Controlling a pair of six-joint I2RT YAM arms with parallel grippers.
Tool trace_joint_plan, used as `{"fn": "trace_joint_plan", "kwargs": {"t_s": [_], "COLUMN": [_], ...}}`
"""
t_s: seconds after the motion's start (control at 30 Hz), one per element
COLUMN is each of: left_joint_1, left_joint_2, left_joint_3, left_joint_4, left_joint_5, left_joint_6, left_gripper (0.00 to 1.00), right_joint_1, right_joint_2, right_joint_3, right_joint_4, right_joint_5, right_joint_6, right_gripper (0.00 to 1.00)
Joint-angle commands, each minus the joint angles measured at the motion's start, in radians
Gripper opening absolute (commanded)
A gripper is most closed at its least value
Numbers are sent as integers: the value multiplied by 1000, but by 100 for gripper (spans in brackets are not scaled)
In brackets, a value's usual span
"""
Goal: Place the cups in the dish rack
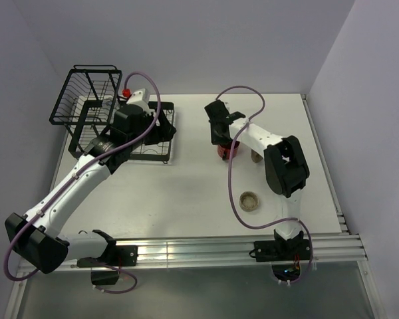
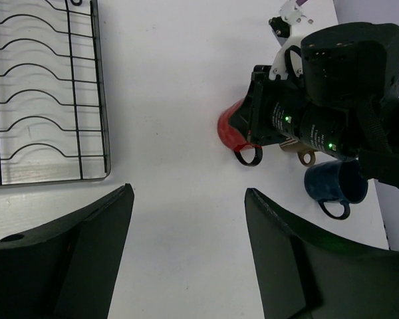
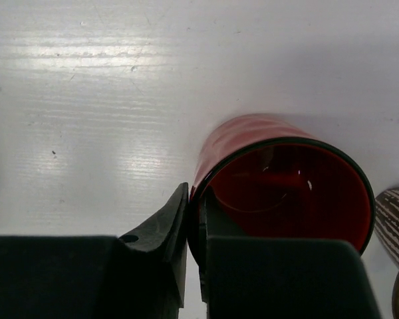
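Observation:
My right gripper (image 1: pixel 221 141) is shut on the rim of the red mug (image 1: pixel 225 151), one finger inside and one outside (image 3: pixel 194 199); the mug (image 3: pixel 286 186) stands on the table. The mug also shows in the left wrist view (image 2: pixel 229 127), half hidden by the right gripper. The dark blue mug (image 2: pixel 336 183) and the tan cup (image 1: pixel 256 157) stand just right of it. The low beige cup (image 1: pixel 250 200) sits alone nearer the front. My left gripper (image 1: pixel 161 125) is open and empty (image 2: pixel 189 199) over the dish rack's (image 1: pixel 86 100) flat tray edge (image 2: pixel 103 133). The clear glass is in the dish rack.
The rack's tall wire basket (image 1: pixel 76 86) hangs over the table's far left corner. A small red object (image 1: pixel 126 91) sits at the end of the left arm's cable. Walls close in at the back and both sides. The right arm's cable (image 1: pixel 236 193) loops over the table.

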Motion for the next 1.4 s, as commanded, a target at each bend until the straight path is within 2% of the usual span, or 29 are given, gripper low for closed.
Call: {"fn": "trace_joint_plan", "kwargs": {"t_s": [0.0,0.03,0.2,0.33,0.37,0.47,0.6,0.73,0.83,0.87,0.9,1.0,1.1,1.37], "left_joint_1": [2,2,42,137,195,275,295,298,298,297,297,297,291,277], "left_joint_2": [-5,-5,28,63,70,109,186,260,313,324,341,384,410,407], "left_joint_3": [-19,-22,-49,-103,-121,-215,-208,-204,-201,-209,-214,-223,-223,-218], "left_joint_4": [58,73,138,269,312,544,703,861,990,1030,1072,1207,1242,1227], "left_joint_5": [-6,-3,90,294,416,621,707,770,828,838,853,876,901,925], "left_joint_6": [-16,-17,-48,-106,-159,-282,-351,-434,-515,-558,-580,-661,-691,-655], "left_gripper": [74,74,76,81,82,83,85,86,89,92,99,99,99,99], "right_joint_1": [5,5,5,2,2,0,-7,-29,-41,-49,-53,-69,-93,-142], "right_joint_2": [6,-1,-78,-179,-202,-299,-411,-457,-479,-482,-488,-503,-518,-525], "right_joint_3": [46,47,78,90,80,26,-66,-173,-232,-243,-253,-298,-339,-419], "right_joint_4": [-15,-15,-32,-23,-12,67,210,417,556,584,623,736,830,1034], "right_joint_5": [26,23,-21,-103,-126,-267,-443,-653,-730,-771,-790,-827,-848,-901], "right_joint_6": [-2,-5,-3,11,15,46,121,224,313,334,377,454,518,652], "right_gripper": [5,0,0,0,0,0,0,0,0,0,0,0,0,0]}}
